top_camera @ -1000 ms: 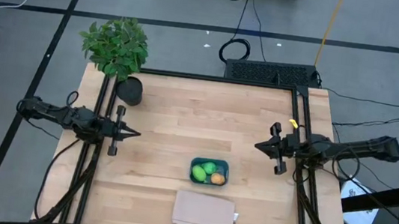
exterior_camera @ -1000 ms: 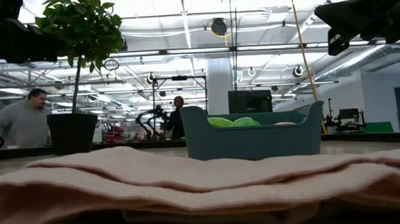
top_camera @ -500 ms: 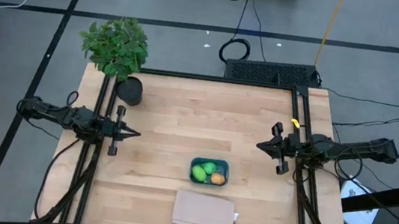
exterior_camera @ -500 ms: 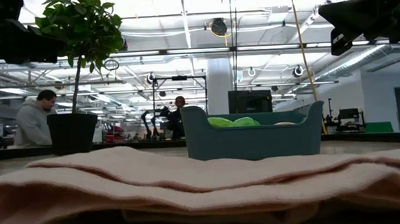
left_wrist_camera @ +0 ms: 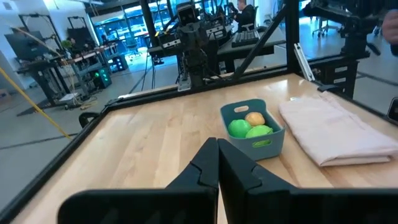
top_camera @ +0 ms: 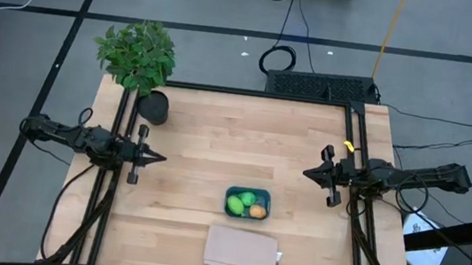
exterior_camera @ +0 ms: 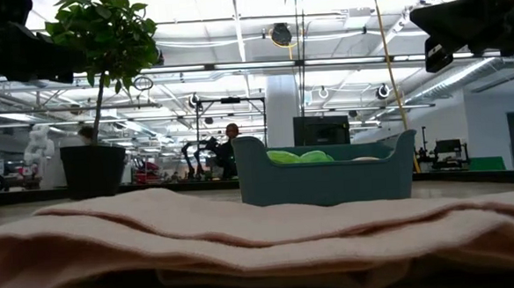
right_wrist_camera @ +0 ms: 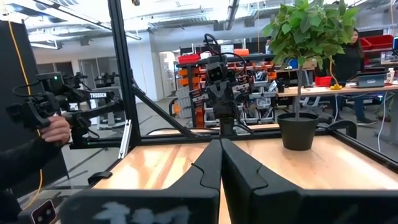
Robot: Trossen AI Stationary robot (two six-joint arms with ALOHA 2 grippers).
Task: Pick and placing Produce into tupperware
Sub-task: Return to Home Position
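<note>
The teal-blue tupperware [top_camera: 248,203] stands on the table near its near edge, and is also seen in the low view [exterior_camera: 326,176] and the left wrist view [left_wrist_camera: 254,129]. Inside it lie two green fruits [top_camera: 240,202] and one orange-tan piece [top_camera: 256,212]; the left wrist view shows the green pair [left_wrist_camera: 249,129] and the tan one [left_wrist_camera: 255,118]. My left gripper [top_camera: 159,157] hovers shut over the table's left side, its fingertips [left_wrist_camera: 217,144] together. My right gripper [top_camera: 305,173] hovers shut over the right side, fingertips [right_wrist_camera: 220,144] together. Both are well away from the container.
A folded beige cloth [top_camera: 241,250] lies by the near edge, just in front of the container. A potted plant [top_camera: 139,64] stands at the far left corner. Black frame rails run along the table's sides. A person's hand [right_wrist_camera: 57,129] holding a device shows beyond the table.
My right gripper has drawn back slightly toward the table's right edge. A person in the room behind the table has moved to the right, behind the plant. The container, fruits and cloth have stayed where they were.
</note>
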